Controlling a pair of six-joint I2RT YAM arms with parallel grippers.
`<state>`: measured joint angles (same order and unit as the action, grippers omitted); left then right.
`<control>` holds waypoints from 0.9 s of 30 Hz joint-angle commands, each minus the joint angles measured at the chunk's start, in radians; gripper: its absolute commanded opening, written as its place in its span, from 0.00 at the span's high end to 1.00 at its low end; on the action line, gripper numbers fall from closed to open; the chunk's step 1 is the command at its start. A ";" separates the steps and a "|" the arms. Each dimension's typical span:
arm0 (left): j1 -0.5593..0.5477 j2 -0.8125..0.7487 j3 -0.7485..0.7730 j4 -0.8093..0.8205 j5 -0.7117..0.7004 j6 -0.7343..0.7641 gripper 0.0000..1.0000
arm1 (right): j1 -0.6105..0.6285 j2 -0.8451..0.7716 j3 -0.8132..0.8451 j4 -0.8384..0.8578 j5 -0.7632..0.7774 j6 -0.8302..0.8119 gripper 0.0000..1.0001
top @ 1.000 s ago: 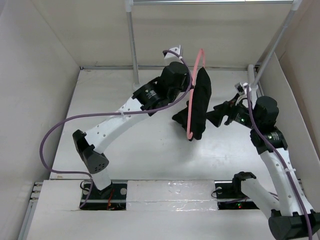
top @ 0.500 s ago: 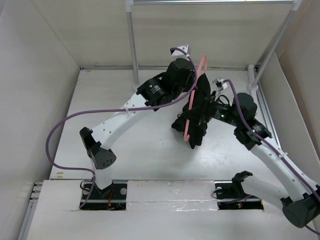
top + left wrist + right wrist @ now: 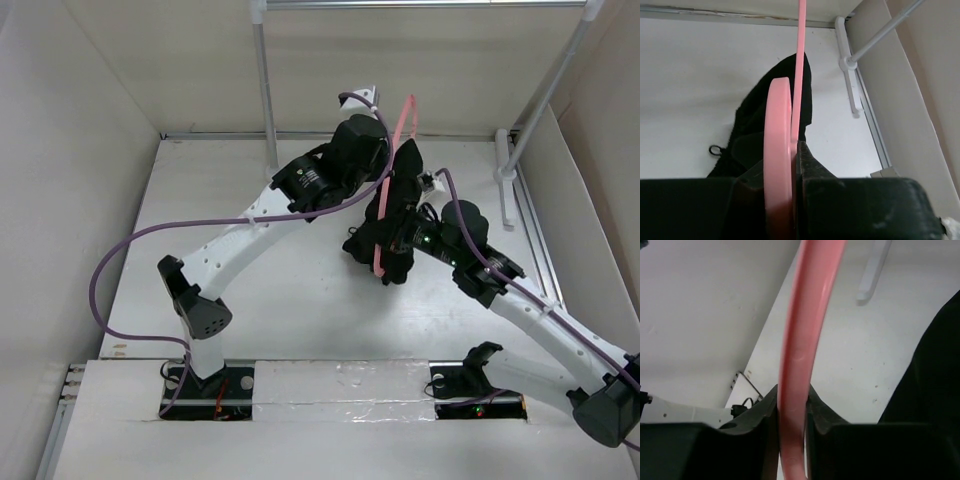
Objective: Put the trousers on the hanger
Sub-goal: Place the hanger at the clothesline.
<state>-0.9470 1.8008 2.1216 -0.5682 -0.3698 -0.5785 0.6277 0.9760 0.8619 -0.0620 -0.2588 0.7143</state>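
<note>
The pink hanger (image 3: 404, 124) stands on edge above the middle of the table, with the black trousers (image 3: 406, 165) draped over it and bunched down to the table. My left gripper (image 3: 386, 170) is shut on the hanger; in the left wrist view the hanger (image 3: 799, 75) runs up between its jaws (image 3: 790, 150), with the trousers (image 3: 752, 120) hanging beyond. My right gripper (image 3: 396, 235) reaches in from the right, low on the cloth. In the right wrist view its jaws (image 3: 791, 396) press both sides of the hanger's bar (image 3: 805, 335), with the trousers (image 3: 935, 385) at right.
A white rack pole (image 3: 265, 90) rises at the back, and a slanted one (image 3: 548, 92) at the back right with its foot (image 3: 505, 185) on the table. Beige walls close in the left, back and right sides.
My right arm has swung left from the table's right side to the hanger and closed its jaws on the bar. The left arm shifted slightly right with the hanger.
</note>
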 commanded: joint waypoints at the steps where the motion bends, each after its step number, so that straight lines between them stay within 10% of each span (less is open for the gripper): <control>1: -0.001 -0.026 0.044 0.064 0.008 -0.001 1.00 | 0.027 -0.052 0.002 0.142 0.007 -0.009 0.94; 9: -0.001 -0.017 0.101 0.067 0.042 0.017 0.97 | -0.006 -0.074 0.008 0.255 -0.006 0.117 1.00; 16: -0.001 -0.073 0.130 0.146 0.068 0.065 0.32 | -0.097 -0.043 0.101 0.287 -0.036 0.214 1.00; 27: 0.042 -0.328 0.022 0.192 0.104 0.069 0.26 | -0.426 0.168 0.337 0.436 -0.178 0.321 1.00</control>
<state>-0.9070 1.6230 2.2108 -0.4419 -0.2695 -0.5240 0.2768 1.1118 1.0927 0.1520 -0.3786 1.0039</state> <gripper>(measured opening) 0.738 0.260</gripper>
